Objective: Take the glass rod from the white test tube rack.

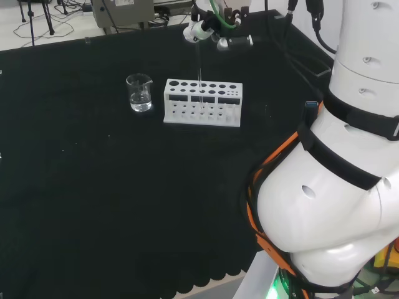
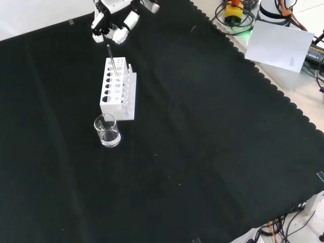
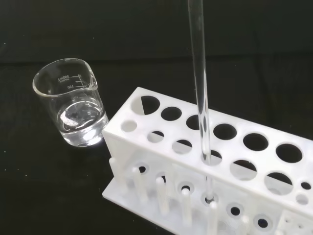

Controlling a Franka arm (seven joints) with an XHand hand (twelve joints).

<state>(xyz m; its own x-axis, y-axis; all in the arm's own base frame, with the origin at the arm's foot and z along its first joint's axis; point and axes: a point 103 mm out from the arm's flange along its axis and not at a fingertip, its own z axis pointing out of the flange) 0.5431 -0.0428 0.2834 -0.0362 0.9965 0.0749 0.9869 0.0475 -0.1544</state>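
**Rod upright in the rack, hand at its top**

I see the white test tube rack [image 1: 202, 103] mid-bench, a beaker [image 1: 139, 93] at its 9 o'clock in the head view. The hand [image 1: 202, 29] hangs at the rack's 12 o'clock, fingers not yet closed about the top of the glass rod [image 3: 199, 88]. The rod stands near vertical through a rack hole, so I judge a straight upward lift clears it.

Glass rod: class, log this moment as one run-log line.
hand: not yet shut on glass rod | glass rod: upright, lower end in white rack | beaker: beside white rack, some clear liquid
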